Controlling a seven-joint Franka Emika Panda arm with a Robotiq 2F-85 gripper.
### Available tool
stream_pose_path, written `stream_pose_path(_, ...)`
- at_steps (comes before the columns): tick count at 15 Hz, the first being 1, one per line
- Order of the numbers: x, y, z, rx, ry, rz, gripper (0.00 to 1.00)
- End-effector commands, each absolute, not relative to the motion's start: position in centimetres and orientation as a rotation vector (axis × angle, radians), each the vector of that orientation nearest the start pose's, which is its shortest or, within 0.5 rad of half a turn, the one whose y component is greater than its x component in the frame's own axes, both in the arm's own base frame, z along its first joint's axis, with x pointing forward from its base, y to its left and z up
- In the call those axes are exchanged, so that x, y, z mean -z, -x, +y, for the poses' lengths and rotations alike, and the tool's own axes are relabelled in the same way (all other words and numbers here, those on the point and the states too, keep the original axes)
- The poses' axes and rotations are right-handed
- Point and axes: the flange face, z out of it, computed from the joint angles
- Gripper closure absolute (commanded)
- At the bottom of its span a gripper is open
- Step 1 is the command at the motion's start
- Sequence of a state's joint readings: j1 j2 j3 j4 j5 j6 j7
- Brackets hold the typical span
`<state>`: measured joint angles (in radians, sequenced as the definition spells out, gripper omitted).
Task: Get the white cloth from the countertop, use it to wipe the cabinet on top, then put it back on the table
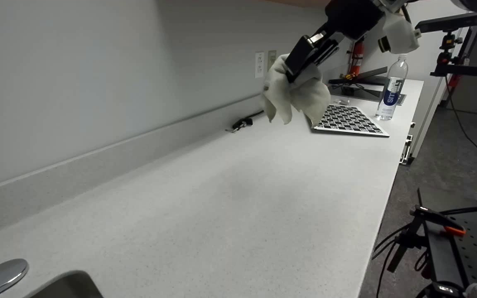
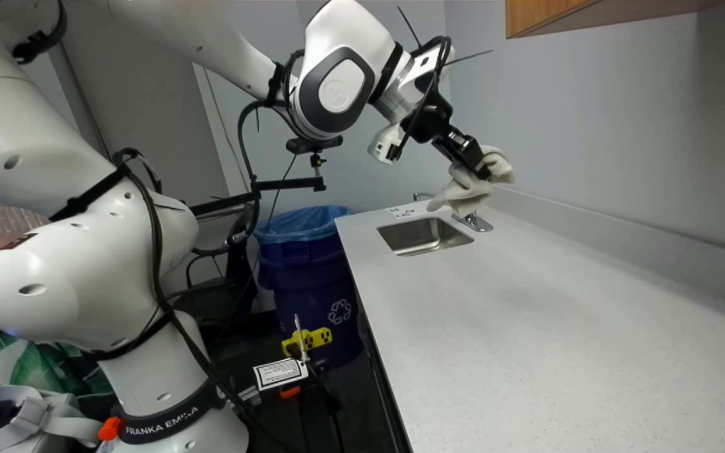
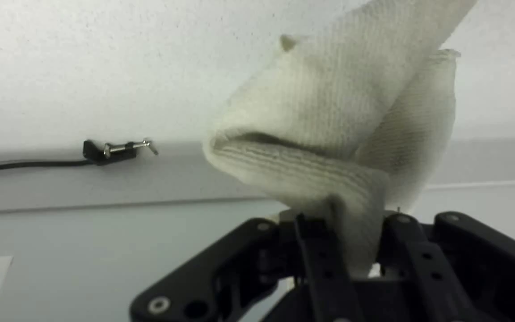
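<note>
- White ribbed cloth (image 3: 320, 98), bunched and folded, hangs in the air above the pale speckled bench (image 2: 526, 346), its loose ends drooping.
- Black metal gripper (image 3: 351, 219) is clamped on the cloth, the fabric pinched in its grip.
- Brown wooden cabinet (image 2: 589, 16), only its lower part showing, appears higher than the cloth in both exterior views.
- Clear plastic bottle (image 1: 391, 91), labelled in blue and white, stands upright near a flat black-and-white checkered board (image 1: 350, 120); how full it is cannot be told.
- Stainless steel sink (image 2: 422, 234) is set into the bench beside a chrome tap (image 2: 476, 222) that is partly hidden behind the cloth.
- Dark blue recycling bin (image 2: 303, 277), lined with a lighter blue plastic bag (image 2: 303, 217), stands beside the bench, contents hidden.
</note>
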<state>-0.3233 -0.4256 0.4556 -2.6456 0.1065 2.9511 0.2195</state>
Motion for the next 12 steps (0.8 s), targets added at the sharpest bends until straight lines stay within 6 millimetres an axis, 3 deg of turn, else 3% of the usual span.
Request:
stream_pose_path(1, -45.0, -44.5, 5.2, 0.883, 3.019, 0.002, 0.97)
stream_pose_path(6, -45.5, -44.7, 3.0, 0.758, 3.063, -0.143, 0.97)
stream_pose_path(7, -45.6, -44.9, 2.7, 0.76, 3.066, -0.156, 0.62)
stream_pose_path(9, -45.9, -45.2, 2.2, 0.77, 3.067, -0.173, 0.54)
stream_pose_path(12, -46.1, -45.5, 1.8, 0.783, 3.063, -0.175, 0.32)
